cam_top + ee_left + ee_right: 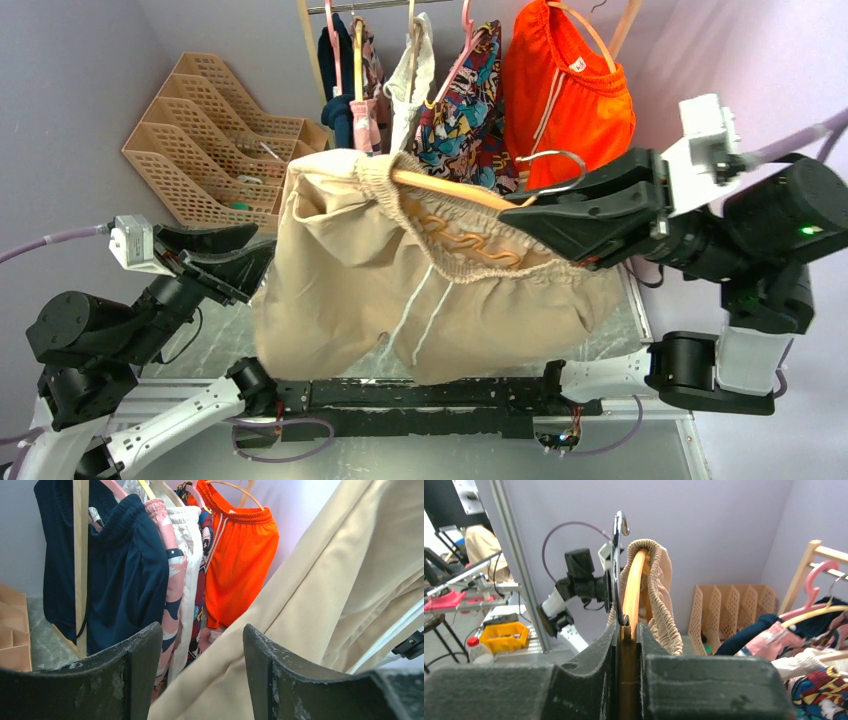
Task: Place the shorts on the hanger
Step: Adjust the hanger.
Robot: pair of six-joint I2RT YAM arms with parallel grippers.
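Holding the hanger [450, 188] clamped in my right gripper [525, 215], centre of frame.
I see the shorts [340, 270] hanging from it by the waistband, mid-frame; my left gripper [258, 248] stands open at their left edge, tan fabric loose between its fingers.

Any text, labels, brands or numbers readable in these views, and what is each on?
No readable text in any view.
White tag on the orange shorts: too small to read.
Label on the navy garment: blurred, unreadable.
Print on the patterned shorts: no legible words.
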